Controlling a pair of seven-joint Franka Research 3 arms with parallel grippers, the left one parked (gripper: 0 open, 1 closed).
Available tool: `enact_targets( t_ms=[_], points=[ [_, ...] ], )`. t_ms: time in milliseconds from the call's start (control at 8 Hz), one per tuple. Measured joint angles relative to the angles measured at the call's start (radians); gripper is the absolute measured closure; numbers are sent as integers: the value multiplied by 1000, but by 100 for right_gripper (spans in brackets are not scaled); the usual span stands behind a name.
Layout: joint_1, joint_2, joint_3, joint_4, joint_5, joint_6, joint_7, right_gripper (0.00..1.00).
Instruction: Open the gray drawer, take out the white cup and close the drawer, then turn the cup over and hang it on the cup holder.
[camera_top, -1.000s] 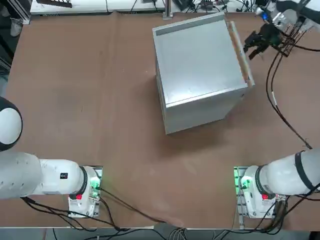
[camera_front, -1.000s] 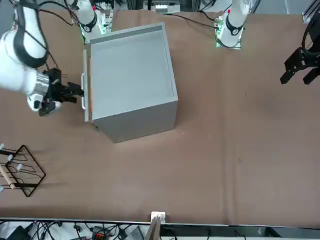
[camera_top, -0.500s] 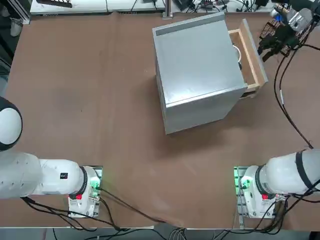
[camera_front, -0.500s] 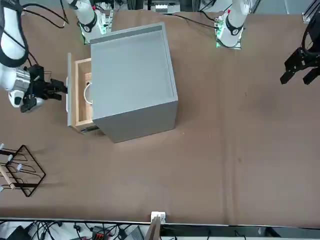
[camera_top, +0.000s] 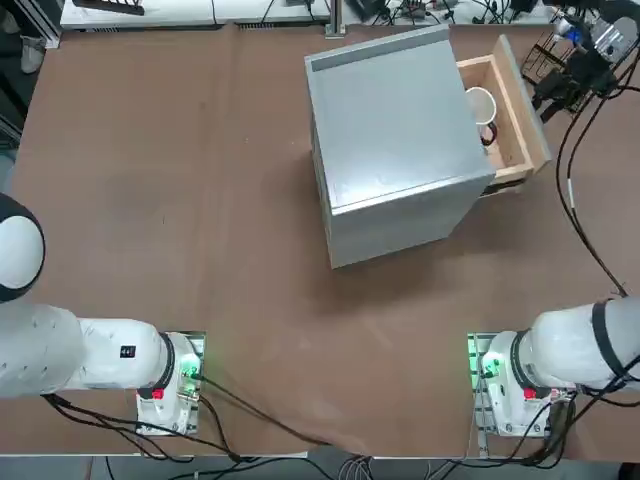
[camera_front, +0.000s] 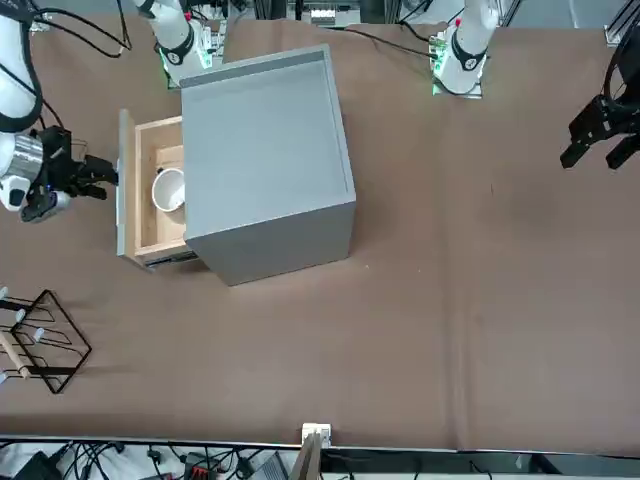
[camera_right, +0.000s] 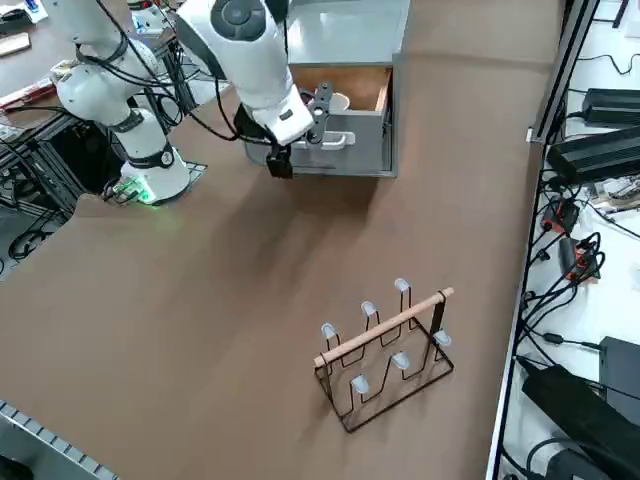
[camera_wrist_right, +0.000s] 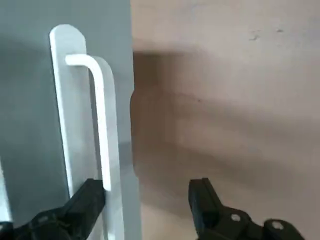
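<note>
1. Your right gripper (camera_wrist_right: 145, 210) sits at the drawer front, with its fingers (camera_wrist_right: 85, 200) spread apart and holding nothing. One finger lies against the white handle (camera_wrist_right: 100, 125); the other hangs free over bare table. In the front view the gripper (camera_front: 95, 175) is just outside the gray front panel, on the side away from the cabinet.

2. The handle runs as a long bar across the panel, and your finger line crosses it. That grasp suits pulling, not lifting a cup.

3. Past the panel, the drawer (camera_top: 525, 100) stands pulled out far enough to bare its wooden tray. I judge the opening step done or almost done.

4. The cup (camera_top: 481, 104) lies inside the tray, close to the cabinet (camera_top: 395, 130) face, mouth up, with its handle toward your base side. From your fingers it is across the front panel and lower down in the tray, so the move turns on going up, over the panel and then down into the tray.

5. In the front view the cup (camera_front: 168, 188) sits about mid-length of the tray, near the cabinet, leaving little room on that side for a finger.

6. Farthest from the drawer, the holder (camera_right: 385, 345) stands on open table, well apart from the cabinet, on the right arm's side, pegs bare.
</note>
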Motion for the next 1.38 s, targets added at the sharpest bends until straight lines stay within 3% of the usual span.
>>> enact_targets(
  t_ms=[1000,1375],
  points=[
    [-95,66,0,193,-56,-126,-58,0],
    [-92,59,8,336,-56,-252,171,0]
  ],
)
